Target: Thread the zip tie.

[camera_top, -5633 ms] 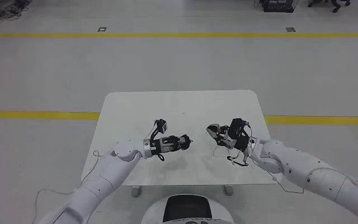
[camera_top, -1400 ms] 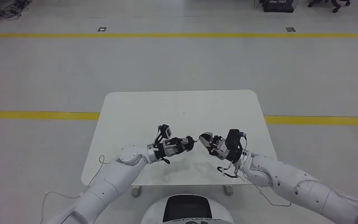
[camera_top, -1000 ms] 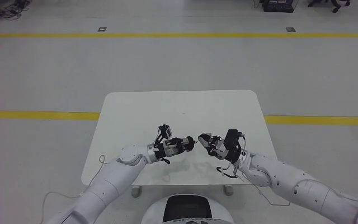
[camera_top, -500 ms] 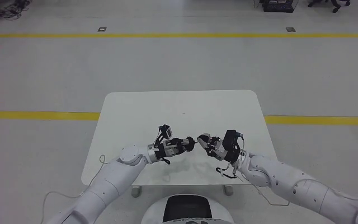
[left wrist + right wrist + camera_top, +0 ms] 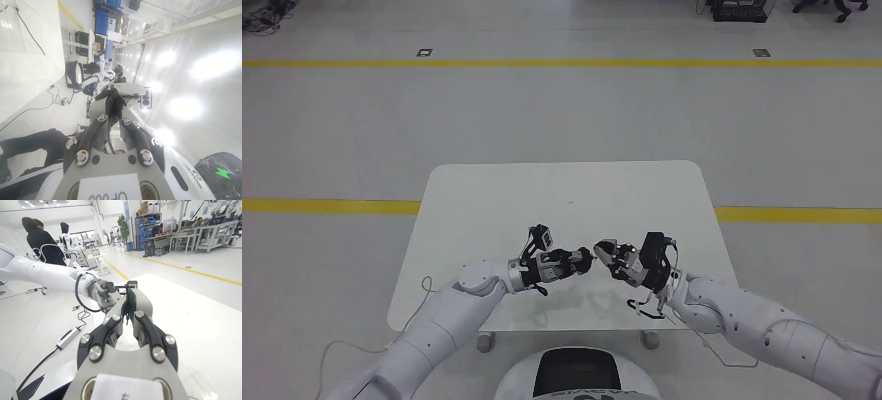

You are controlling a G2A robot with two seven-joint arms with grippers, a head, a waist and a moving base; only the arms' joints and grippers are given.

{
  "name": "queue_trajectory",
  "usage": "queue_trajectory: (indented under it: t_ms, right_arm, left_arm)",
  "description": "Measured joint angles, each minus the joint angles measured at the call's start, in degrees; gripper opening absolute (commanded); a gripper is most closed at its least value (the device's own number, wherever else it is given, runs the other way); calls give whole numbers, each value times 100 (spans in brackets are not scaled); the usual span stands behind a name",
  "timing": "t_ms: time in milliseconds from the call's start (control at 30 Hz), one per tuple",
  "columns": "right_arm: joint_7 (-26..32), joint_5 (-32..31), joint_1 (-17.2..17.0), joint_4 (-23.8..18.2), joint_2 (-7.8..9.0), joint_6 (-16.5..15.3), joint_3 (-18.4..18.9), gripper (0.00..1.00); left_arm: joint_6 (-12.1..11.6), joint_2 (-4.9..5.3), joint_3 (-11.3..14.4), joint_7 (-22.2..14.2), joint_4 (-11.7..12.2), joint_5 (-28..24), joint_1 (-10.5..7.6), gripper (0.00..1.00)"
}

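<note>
Black zip tie (image 5: 127, 315) stands pinched upright between the clenched jaws of the right gripper (image 5: 129, 293). A thin length of it runs sideways from those jaws to the left gripper (image 5: 113, 292), whose jaws are closed on it. From above, both forearms angle inward and low over the white table (image 5: 562, 190), their tips almost meeting. The left wrist view adds a thin black strand trailing back between that gripper's own fingers (image 5: 95, 110).

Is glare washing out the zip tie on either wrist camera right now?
Right wrist view: even light, no glare; the black zip tie stands out against the right gripper. Left wrist view: ceiling lights flare over one side, yet the zip tie in the left gripper reads dark.
</note>
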Motion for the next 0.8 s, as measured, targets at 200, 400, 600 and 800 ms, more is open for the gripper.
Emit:
queue_trajectory:
  t_ms: [200, 400, 600, 800]
  right_arm:
    - [53, 28, 38, 28, -16, 0, -42, 0]
    - [62, 47, 70, 48, -19, 0, -69, 0]
    - [38, 68, 97, 58, -9, 0, -85, 45]
    - [21, 75, 121, 54, 26, 0, -88, 100]
  left_arm:
    - [-26, -4, -18, -14, 40, -39, -19, 0]
    - [-59, -3, -39, -13, 37, -60, -9, 0]
    - [-59, -3, -45, -13, 30, -53, -9, 0]
    - [-51, -4, -54, -5, 20, -53, -15, 0]
